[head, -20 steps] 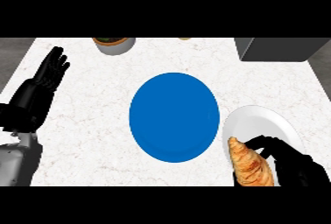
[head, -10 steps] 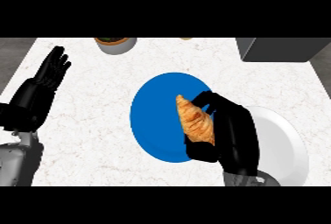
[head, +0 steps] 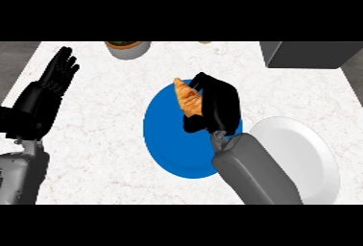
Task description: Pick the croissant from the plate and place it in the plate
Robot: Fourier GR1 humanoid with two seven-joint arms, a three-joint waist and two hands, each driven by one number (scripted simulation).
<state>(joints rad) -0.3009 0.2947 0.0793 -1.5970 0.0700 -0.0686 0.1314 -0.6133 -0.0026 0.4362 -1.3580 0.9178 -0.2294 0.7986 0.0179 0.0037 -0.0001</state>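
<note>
A golden croissant is held over the far part of the blue plate in the middle of the counter. My right hand is shut on the croissant, fingers and thumb curled round its right side. The grey right forearm crosses the blue plate's right edge and hides part of it. A bare white plate lies at the right. My left hand rests open at the far left, fingers up.
A grey bowl with something brown in it stands at the back of the counter. A dark grey box sits at the back right corner. The counter's left edge runs beside my left forearm.
My right hand lifted the croissant off the white plate, carried it left over the blue plate, and now holds it further back. The left hand stayed put.
</note>
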